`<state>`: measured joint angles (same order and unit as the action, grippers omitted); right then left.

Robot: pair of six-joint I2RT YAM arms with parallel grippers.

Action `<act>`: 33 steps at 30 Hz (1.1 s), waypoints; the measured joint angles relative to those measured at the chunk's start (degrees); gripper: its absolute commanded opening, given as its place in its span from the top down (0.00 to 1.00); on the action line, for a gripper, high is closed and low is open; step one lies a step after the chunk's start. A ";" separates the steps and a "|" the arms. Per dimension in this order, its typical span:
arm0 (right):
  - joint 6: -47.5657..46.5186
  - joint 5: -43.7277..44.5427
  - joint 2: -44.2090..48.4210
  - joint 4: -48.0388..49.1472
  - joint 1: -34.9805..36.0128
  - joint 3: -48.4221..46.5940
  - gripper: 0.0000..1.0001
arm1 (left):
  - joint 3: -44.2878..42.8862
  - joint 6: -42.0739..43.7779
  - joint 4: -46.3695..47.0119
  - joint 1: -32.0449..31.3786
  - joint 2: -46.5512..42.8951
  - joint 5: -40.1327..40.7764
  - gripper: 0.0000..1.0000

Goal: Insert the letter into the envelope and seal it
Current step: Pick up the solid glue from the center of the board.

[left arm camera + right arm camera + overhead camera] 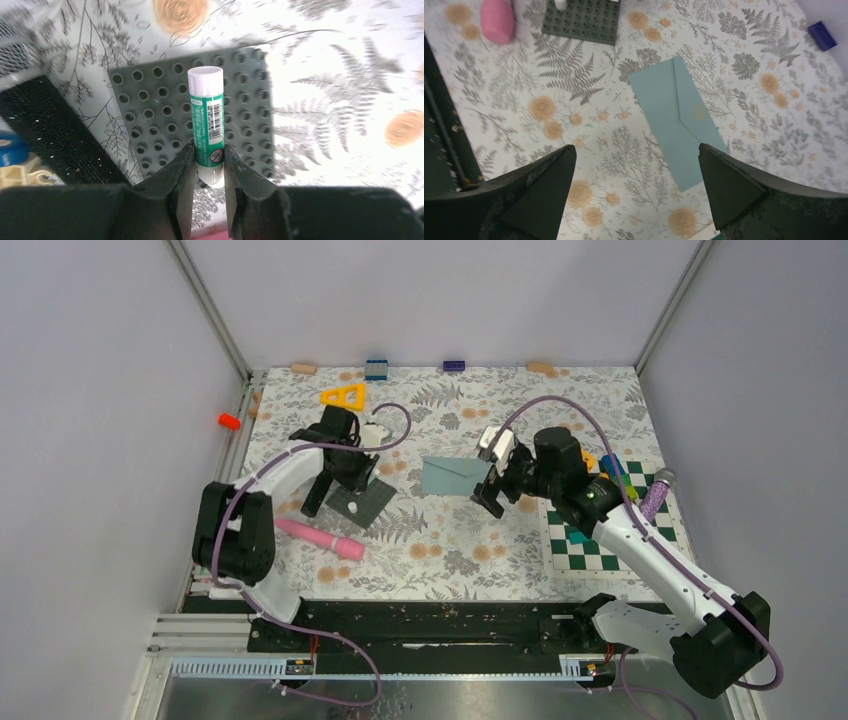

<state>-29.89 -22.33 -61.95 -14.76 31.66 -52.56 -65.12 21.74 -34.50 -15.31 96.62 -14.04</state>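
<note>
The envelope (679,120) lies flat on the flowered table (574,75), near its middle and apart from every other item. Its triangular flap is folded down against the body. No letter is visible anywhere, and whether one is already inside cannot be told.

The right gripper (635,150) hangs directly above the envelope with its jaws spread fully and grasping nothing.

The left gripper (207,155) works well to the left, over a grey studded plate (150,100). Its jaws are clamped on both sides of the lower end of a green-labelled glue stick (207,115).

The step in hand appears to be sealing, beginning with pickup of the glue. The next move calls for lifting the stick clear of the plate, carrying it to the envelope, and having the right gripper take the stick from the left one.
</note>
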 measured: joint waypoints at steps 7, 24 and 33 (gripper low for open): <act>20.94 -9.55 -5.40 2.36 -4.52 -6.29 0.04 | -1.90 2.93 -3.52 -8.02 -15.91 -5.68 0.85; 58.82 -34.10 -22.10 23.08 -6.71 -3.82 0.25 | -5.79 5.35 -8.48 -26.27 -19.19 -8.28 0.90; 62.12 -35.87 -24.15 25.49 -6.23 -2.54 0.28 | -5.79 5.31 -8.70 -26.51 -18.58 -8.00 0.92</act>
<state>32.23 -58.19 -86.11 10.72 25.43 -55.09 -70.91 27.05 -43.20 -41.82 78.04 -22.04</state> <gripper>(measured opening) 0.736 0.236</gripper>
